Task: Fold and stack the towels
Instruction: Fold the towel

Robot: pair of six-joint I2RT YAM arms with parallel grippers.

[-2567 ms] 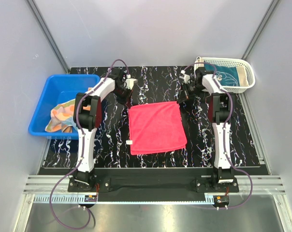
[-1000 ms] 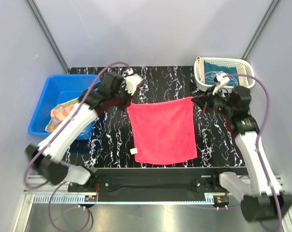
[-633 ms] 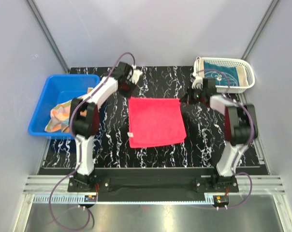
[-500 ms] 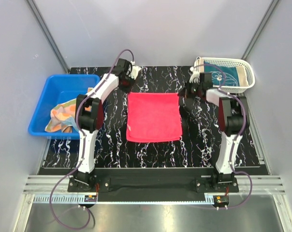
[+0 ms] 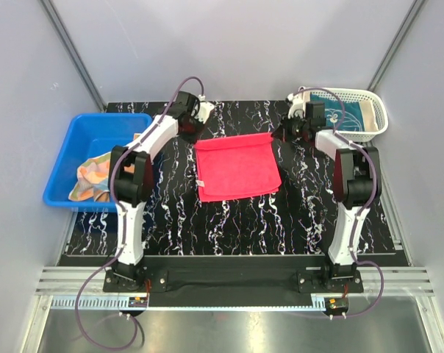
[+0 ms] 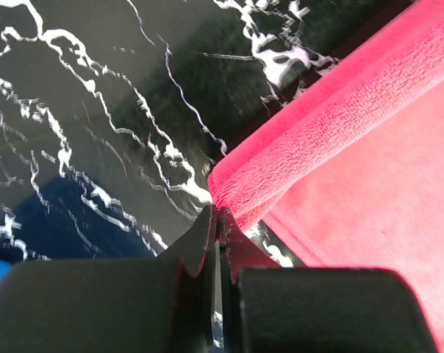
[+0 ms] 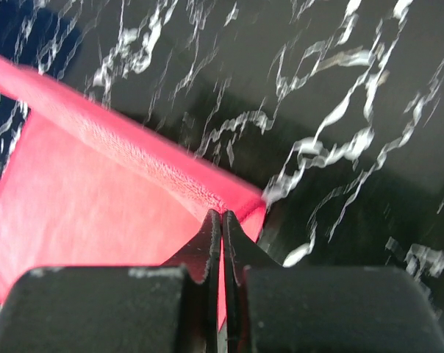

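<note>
The pink-red towel [image 5: 237, 169] lies mid-table with its far edge raised. My left gripper [image 5: 195, 138] is shut on its far left corner, and my right gripper [image 5: 277, 135] is shut on its far right corner. In the left wrist view the closed tips [image 6: 217, 214] pinch the rolled red edge [image 6: 332, 125]. In the right wrist view the closed tips [image 7: 222, 215] pinch the towel corner [image 7: 97, 198]. A teal towel [image 5: 347, 112] lies in the white basket. An orange-peach towel [image 5: 93, 178] is crumpled in the blue bin.
The blue bin [image 5: 82, 121] stands at the table's left edge. The white basket [image 5: 380, 125] sits at the far right corner, just behind my right gripper. The black marbled tabletop [image 5: 237, 228] shows in front of the towel.
Both grippers have carried the towel's far corners toward the back of the table. The towel's near edge has slid away from the arm bases, and the cloth looks shorter.
</note>
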